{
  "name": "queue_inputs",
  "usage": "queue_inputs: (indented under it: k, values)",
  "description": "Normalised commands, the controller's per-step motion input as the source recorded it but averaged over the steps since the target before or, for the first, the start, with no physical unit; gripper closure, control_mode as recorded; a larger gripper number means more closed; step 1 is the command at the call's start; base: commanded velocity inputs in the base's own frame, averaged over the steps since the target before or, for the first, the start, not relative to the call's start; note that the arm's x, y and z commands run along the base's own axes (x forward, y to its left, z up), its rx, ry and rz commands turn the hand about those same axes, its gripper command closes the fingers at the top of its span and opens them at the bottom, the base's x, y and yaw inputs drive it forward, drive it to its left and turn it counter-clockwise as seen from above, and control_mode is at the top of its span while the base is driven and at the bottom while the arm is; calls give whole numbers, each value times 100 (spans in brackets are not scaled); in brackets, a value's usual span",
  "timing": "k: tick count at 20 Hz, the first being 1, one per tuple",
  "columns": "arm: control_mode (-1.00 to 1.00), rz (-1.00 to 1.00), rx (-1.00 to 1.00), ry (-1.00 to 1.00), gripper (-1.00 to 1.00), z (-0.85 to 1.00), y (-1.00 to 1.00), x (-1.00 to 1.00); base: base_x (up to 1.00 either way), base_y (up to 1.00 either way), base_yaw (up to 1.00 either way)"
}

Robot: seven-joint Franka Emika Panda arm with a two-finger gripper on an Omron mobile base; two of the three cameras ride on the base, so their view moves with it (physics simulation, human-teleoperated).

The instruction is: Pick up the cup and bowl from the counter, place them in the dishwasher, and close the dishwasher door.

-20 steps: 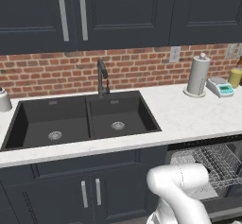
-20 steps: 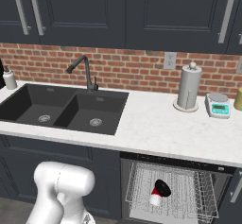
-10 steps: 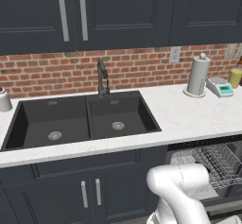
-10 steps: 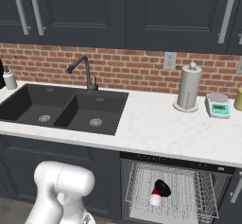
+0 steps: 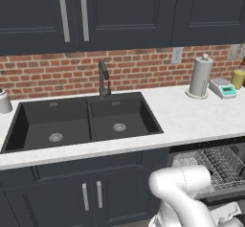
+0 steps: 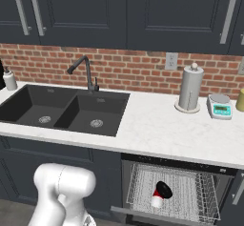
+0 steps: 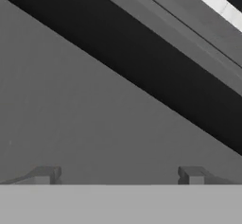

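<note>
The red cup with its whitish top lies on its side in the dishwasher's silver wire rack. The glossy black bowl rests against it. The rack is pulled out below the white counter. My arm bends down low in front of the cabinets. In the hand view my gripper is open, its fingertips wide apart with nothing between them. It faces a flat dark grey panel close up, crossed by a black band.
A black double sink with a faucet is set into the counter. A paper towel roll, a small scale and a yellow jar stand at the right. A grey-white canister stands far left.
</note>
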Motion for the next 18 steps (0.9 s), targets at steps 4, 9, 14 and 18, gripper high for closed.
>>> queue_inputs:
  k: [4, 9, 14, 18]
  values:
    - [-100, 21, 9, 0, -100, 32, -6, 100, 0, 0, 0]
    - [-100, 19, 7, -6, -100, 4, 4, 100, 0, 0, 0]
    - [-100, 14, 5, -11, -100, 0, 4, 100, 0, 0, 0]
    - [-100, 9, 8, -7, -100, 0, 0, 100, 0, 0, 0]
